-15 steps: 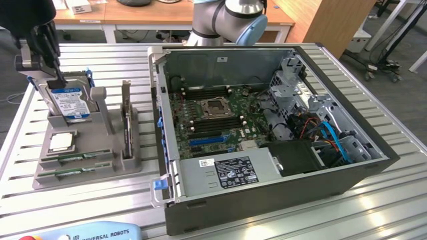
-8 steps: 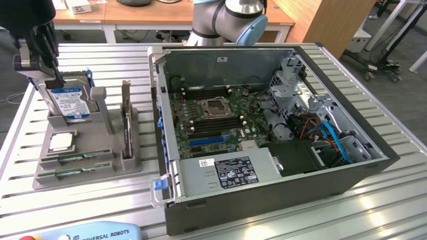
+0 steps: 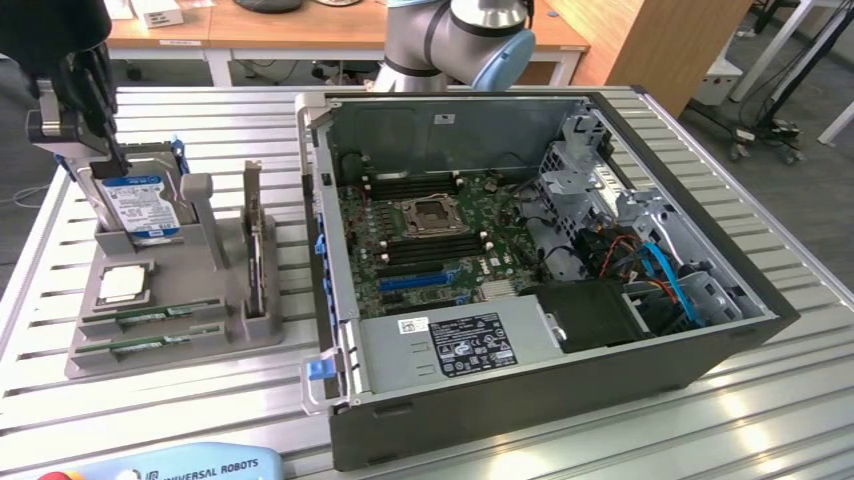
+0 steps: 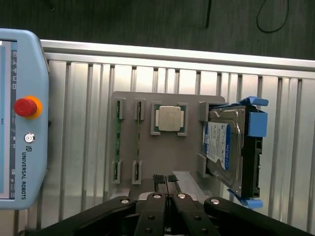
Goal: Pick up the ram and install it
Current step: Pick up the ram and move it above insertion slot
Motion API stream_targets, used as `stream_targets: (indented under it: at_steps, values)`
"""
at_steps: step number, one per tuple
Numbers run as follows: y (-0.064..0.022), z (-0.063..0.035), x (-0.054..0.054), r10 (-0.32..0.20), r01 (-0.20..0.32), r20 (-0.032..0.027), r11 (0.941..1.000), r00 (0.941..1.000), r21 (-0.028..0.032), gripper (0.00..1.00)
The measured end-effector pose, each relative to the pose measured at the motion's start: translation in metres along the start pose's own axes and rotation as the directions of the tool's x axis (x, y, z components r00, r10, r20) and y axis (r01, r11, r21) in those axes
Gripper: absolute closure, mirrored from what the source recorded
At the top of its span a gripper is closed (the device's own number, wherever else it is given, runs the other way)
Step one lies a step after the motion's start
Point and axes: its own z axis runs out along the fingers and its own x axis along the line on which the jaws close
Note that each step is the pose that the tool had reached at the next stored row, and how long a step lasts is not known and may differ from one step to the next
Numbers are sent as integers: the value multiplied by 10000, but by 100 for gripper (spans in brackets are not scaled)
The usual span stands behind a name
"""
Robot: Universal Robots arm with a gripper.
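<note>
Two slim green ram sticks point(image 3: 150, 318) point(image 3: 147, 343) lie in slots at the near end of a grey holder point(image 3: 200, 345). In the wrist view they show as two thin green strips point(image 4: 118, 140) point(image 4: 139, 140) beside the square silver processor point(image 4: 169, 118). My gripper point(image 3: 107, 158) hangs over the holder's middle, around the processor, well above the ram. Its fingers point(image 4: 158, 180) are pressed together with nothing between them; the gripper point(image 4: 165, 180) is shut.
The open computer case point(image 3: 534, 360) stands at the exterior view's right of the holder, its motherboard point(image 3: 414, 235) and black memory slots exposed. A teach pendant point(image 4: 22, 118) lies on the slatted metal table point(image 3: 160, 420) near the holder.
</note>
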Motion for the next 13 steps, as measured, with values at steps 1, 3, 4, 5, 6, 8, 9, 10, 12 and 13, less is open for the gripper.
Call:
stream_targets:
  at_steps: [1, 3, 4, 5, 6, 8, 9, 10, 12, 13]
  values:
    - [1, 0, 9, 1, -1, 0, 10000, 10000, 0, 90]
    - [2, -1, 34, 0, 0, 0, 10000, 10000, 0, 90]
    - [3, -2, 48, 0, 0, -1, 10000, 10000, 0, 90]
    - [3, -2, 62, -2, 2, -1, 10000, 10000, 0, 90]
    - [4, -2, 76, -2, 2, -1, 10000, 10000, 0, 90]
    - [5, -3, 97, -3, 3, -1, 10000, 10000, 0, 90]
    - [5, -4, 110, -3, 3, -1, 10000, 10000, 0, 90]
    - [6, -4, 122, -3, 3, 0, 10000, 10000, 0, 90]
    - [6, -4, 142, -4, 4, -1, 10000, 10000, 0, 90]
    - [7, -5, 143, -3, 3, -1, 10000, 10000, 0, 90]
